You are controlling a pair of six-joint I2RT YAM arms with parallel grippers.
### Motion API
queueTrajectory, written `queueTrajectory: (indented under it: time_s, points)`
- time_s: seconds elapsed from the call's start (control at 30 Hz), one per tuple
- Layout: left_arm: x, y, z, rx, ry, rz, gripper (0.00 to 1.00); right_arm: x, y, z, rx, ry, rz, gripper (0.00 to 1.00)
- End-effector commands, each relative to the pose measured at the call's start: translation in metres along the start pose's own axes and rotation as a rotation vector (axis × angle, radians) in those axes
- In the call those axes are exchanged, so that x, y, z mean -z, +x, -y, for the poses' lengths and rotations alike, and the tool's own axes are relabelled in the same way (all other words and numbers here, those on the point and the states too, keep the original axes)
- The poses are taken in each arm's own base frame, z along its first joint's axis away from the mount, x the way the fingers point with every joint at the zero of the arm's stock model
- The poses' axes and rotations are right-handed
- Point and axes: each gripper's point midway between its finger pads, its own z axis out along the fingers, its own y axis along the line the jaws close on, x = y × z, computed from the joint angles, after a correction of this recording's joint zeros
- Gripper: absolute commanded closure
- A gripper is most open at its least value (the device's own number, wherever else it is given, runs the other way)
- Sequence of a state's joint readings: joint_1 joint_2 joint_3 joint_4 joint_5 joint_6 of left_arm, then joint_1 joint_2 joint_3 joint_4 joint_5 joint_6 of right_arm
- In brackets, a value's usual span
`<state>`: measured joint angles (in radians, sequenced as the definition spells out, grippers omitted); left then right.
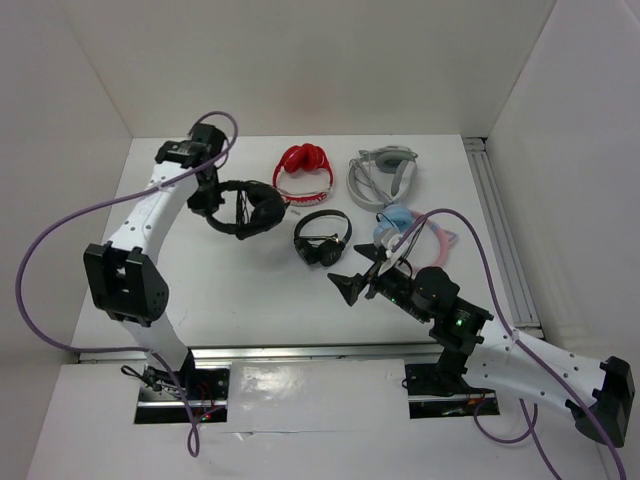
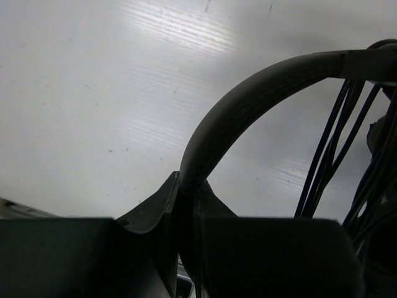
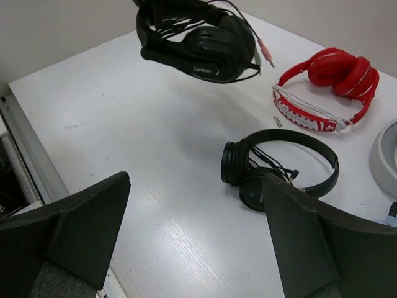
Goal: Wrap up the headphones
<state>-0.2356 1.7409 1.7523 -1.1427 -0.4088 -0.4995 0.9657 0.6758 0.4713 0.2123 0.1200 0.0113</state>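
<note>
You have bright, even light from overhead; the white desk reads pale and carries a broad streaked sheen in your left wrist view; shadows are soft, with a faint one on the desk under the headphones in the right wrist view; close up, the left jaws and the headband show dark and blurred; the right jaws blur along the bottom edge; the top view is sharp throughout.

A robotics laboratory cell was indicated: the white surface was enclosed by plain panels, bordered by aluminium rails and fitted with cabled arms.
</note>
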Motion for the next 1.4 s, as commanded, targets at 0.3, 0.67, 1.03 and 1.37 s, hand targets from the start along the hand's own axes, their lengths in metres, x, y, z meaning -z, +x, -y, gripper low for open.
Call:
queueTrajectory:
  time_s: [0.3,0.67,1.03,1.37]
  points:
    - [-0.019,-0.007,0.003,0.162,0.423,-0.04,1.0,-0.002,-0.026,-0.003,-0.035,-0.009,0.054,0.06]
    - [-0.032,-0.002,-0.007,0.218,0.341,-0.026,1.0,-0.002,-0.02,-0.005,-0.033,-0.019,0.043,0.05]
    - [-0.038,-0.001,-0.05,0.352,0.15,0.049,1.0,-0.003,-0.022,0.011,-0.125,0.092,0.037,0.0]
    - [-0.058,0.017,-0.051,0.462,0.166,0.022,1.0,0.0,-0.02,0.019,-0.203,0.155,0.025,0.0]
